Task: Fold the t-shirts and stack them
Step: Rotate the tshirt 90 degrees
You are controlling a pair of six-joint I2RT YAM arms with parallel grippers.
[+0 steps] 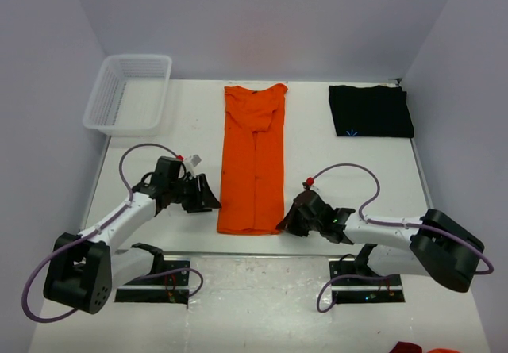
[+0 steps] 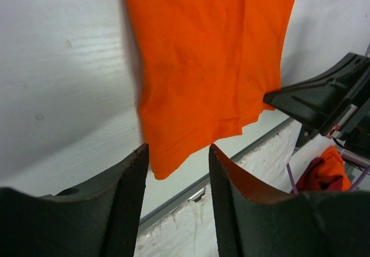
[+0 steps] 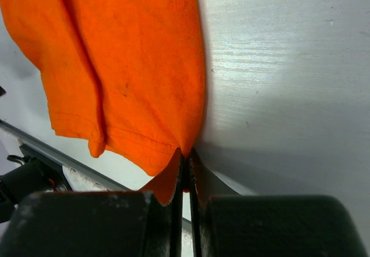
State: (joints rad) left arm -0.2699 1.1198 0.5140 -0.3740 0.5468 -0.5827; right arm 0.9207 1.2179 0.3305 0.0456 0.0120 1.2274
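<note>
The orange t-shirt (image 1: 252,159) lies as a long folded strip down the middle of the table, collar end far, hem near. A folded black t-shirt (image 1: 371,111) rests at the far right. My right gripper (image 1: 284,224) is shut on the orange t-shirt's near right hem corner (image 3: 184,144); a sliver of orange cloth shows between the closed jaws. My left gripper (image 1: 216,205) is open beside the near left hem corner (image 2: 162,167), which sits just ahead of the left finger (image 2: 136,176) and is not pinched.
A white mesh basket (image 1: 128,91) stands at the far left corner. The table's near edge with a metal strip (image 2: 231,159) runs just in front of the hem. Red and orange cloth (image 2: 324,173) lies on the floor below the table.
</note>
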